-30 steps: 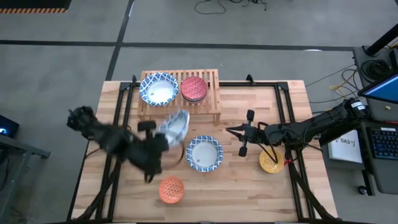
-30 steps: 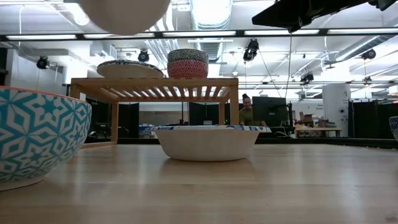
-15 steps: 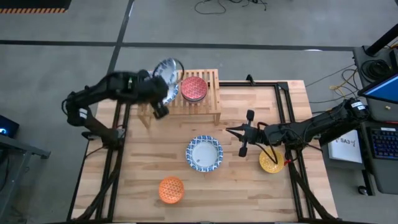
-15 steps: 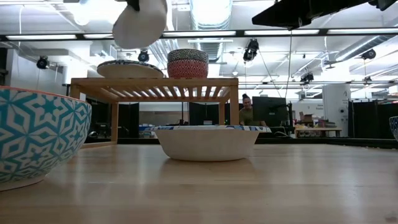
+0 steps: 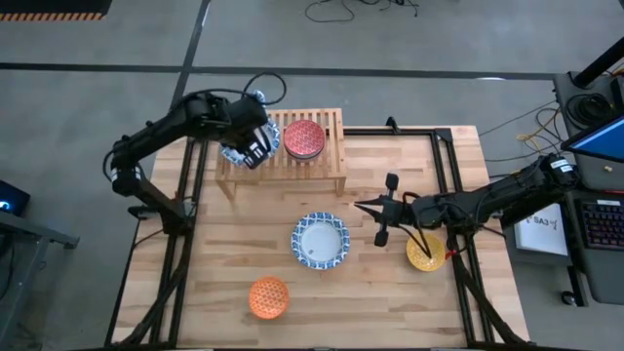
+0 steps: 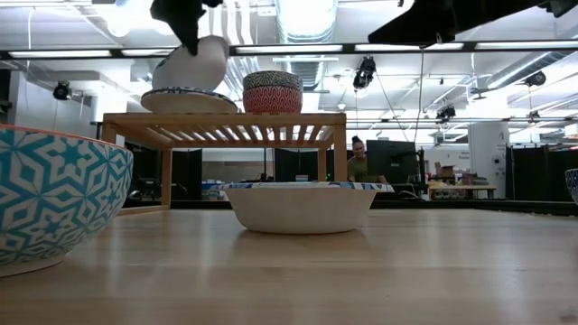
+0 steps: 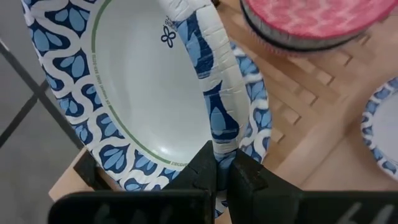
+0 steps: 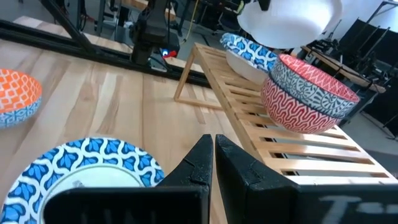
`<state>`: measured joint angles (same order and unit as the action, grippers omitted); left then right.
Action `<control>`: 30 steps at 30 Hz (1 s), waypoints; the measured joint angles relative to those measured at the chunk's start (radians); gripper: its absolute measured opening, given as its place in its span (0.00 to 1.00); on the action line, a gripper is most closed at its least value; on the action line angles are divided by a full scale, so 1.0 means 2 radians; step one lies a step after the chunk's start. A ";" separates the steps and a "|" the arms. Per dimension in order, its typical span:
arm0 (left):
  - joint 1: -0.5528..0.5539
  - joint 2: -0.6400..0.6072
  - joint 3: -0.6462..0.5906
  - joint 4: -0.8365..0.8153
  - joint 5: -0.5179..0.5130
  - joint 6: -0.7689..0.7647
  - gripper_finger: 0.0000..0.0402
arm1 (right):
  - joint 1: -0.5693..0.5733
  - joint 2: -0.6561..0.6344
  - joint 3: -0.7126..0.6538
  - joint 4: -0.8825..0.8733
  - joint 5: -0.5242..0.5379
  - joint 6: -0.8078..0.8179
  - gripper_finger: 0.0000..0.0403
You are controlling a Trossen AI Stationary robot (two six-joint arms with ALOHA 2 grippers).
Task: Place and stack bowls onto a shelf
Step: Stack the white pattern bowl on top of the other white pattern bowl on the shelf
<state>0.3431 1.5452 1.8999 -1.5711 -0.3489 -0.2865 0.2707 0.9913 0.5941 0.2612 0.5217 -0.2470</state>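
- Tabletop (image 5: pixel 390 292): light wood; carries the shelf at its far edge and three loose bowls nearer the middle and front.
- Shelf (image 5: pixel 327 156): slatted rack on short legs. Room remains beside the red stack, so further stacking looks possible.
- Left arm: reaches over the shelf's left end. Left gripper (image 7: pixel 222 177) has its jaws closed on the rim of a wide blue-patterned bowl (image 7: pixel 205 81), held tilted above another wide bowl on the shelf (image 7: pixel 124 112). Judged: rim pinch keeps the bowl's base free to nest into the one below.
- Right arm: waits over the table's right side, right gripper (image 5: pixel 377 208) with jaws closed, holding nothing, clear of the left arm's path.
- Wide bowl on the table (image 5: pixel 319 240): upright, centre, not yet shelved.
- Red bowl (image 5: pixel 303 138): on the shelf, atop a red-patterned small bowl.
- Orange bowl (image 5: pixel 269 297): front of table.
- Yellow bowl (image 5: pixel 426 254): just beside the right arm.
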 joint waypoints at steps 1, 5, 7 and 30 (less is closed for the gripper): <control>0.000 0.000 -0.006 0.000 0.000 -0.002 0.00 | 0.000 0.000 0.000 -0.001 0.000 0.000 0.02; 0.000 0.000 -0.029 0.000 0.000 -0.006 0.00 | 0.000 0.000 0.000 0.000 0.000 0.000 0.02; 0.000 0.000 -0.042 0.000 0.000 -0.009 0.00 | 0.000 0.000 0.000 0.000 0.000 0.000 0.02; -0.001 0.000 -0.074 0.000 0.000 -0.001 0.23 | 0.000 0.000 0.000 0.000 0.000 0.001 0.02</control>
<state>0.3412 1.5455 1.7512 -1.5711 -0.3485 -0.2893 0.2703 0.9913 0.5941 0.2619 0.5220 -0.2459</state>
